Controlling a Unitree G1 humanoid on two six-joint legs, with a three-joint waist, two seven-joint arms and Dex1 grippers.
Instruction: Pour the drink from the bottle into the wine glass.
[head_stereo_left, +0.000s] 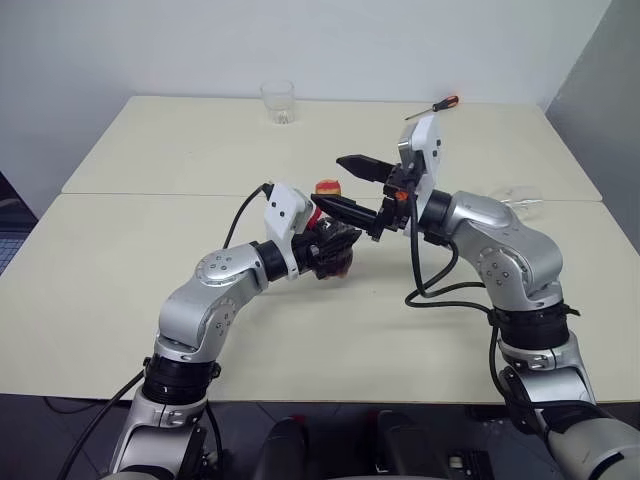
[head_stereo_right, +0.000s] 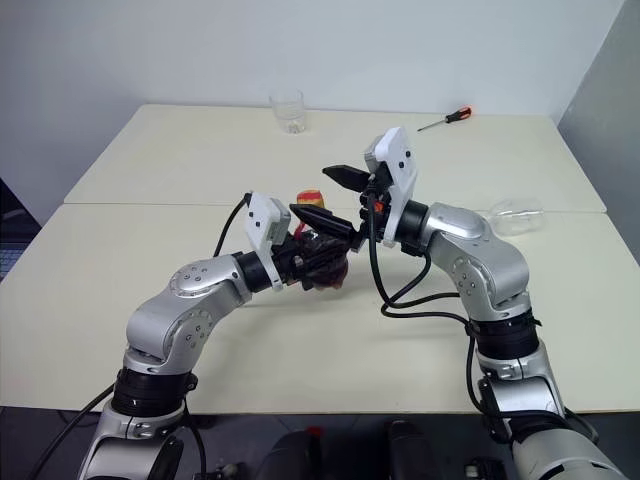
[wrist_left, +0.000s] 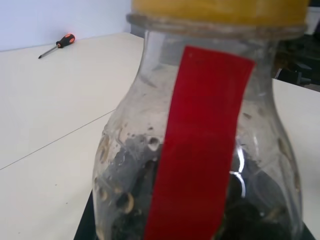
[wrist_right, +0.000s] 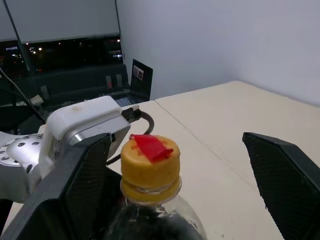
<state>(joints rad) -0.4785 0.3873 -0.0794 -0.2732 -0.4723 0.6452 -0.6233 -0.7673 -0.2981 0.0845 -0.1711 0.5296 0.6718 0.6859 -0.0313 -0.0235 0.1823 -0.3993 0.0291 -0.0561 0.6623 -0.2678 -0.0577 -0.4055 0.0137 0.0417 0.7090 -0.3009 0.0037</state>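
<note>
My left gripper is shut on the bottle, holding it upright above the middle of the table. The bottle is small, clear and rounded, with a red strip down its neck and a yellow cap. The dark drink fills its lower part. My right gripper stands open around the cap, one black finger on each side, without touching it. The wine glass lies on its side at the table's right, partly hidden behind my right arm.
A clear tumbler stands at the far edge of the table. An orange-handled screwdriver lies at the far right. A seam runs across the table where two tops meet.
</note>
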